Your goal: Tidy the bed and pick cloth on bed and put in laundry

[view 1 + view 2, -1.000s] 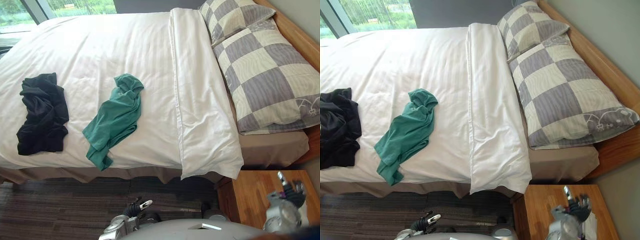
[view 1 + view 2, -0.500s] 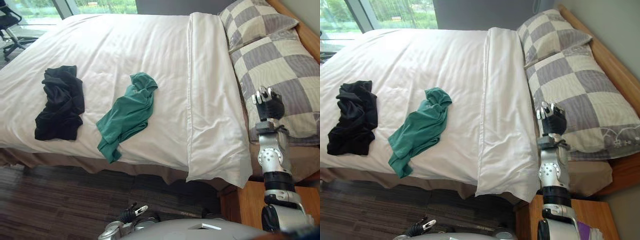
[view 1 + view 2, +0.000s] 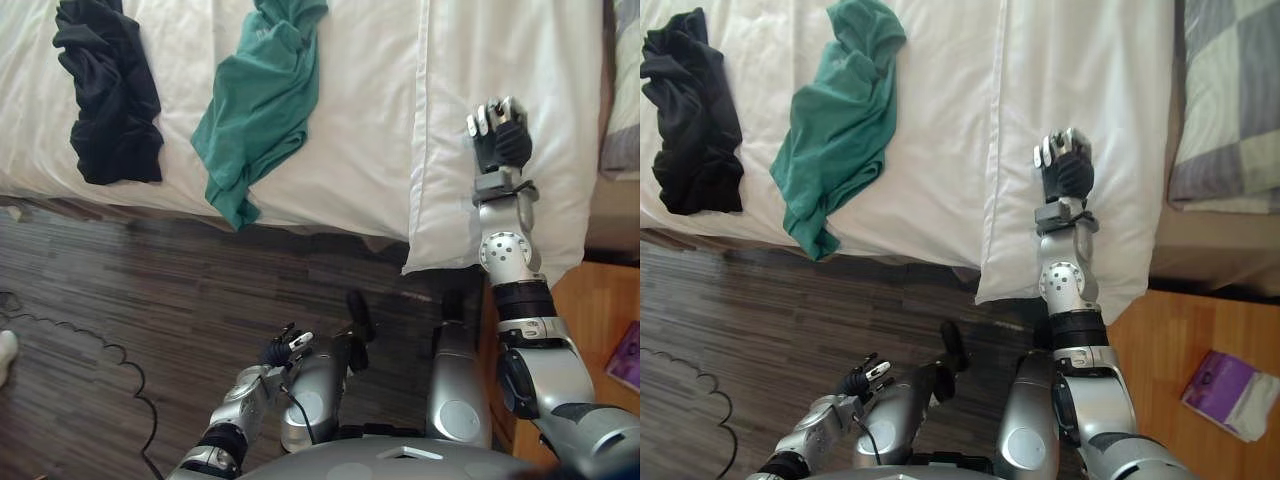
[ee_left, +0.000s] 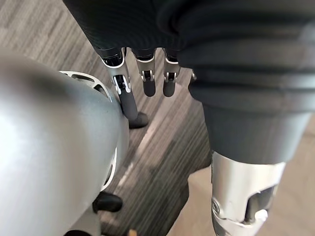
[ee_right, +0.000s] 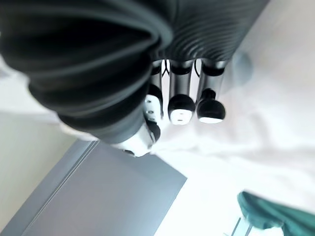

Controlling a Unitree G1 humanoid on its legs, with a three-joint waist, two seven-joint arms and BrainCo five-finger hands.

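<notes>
A green cloth (image 3: pixel 262 100) lies crumpled near the bed's front edge, one end hanging close to the rim. A black cloth (image 3: pixel 108 95) is bunched to its left on the white duvet (image 3: pixel 350 120). My right hand (image 3: pixel 500 145) is stretched out over the duvet's folded-back band (image 3: pixel 1110 90), well to the right of the green cloth. Its fingers (image 5: pixel 182 105) are curled in with nothing between them. My left hand (image 3: pixel 283 350) hangs low over the floor beside me, fingers (image 4: pixel 147 73) straight and empty.
A grey-and-cream checked pillow (image 3: pixel 1230 110) lies right of the folded band. A wooden nightstand (image 3: pixel 1180 360) with a purple packet (image 3: pixel 1225 390) stands at lower right. Dark plank floor (image 3: pixel 120 290) runs along the bed's front.
The camera has tilted down towards the bed's front edge and the floor. My right arm rose from the nightstand and now reaches over the folded duvet band, its fingers curled in.
</notes>
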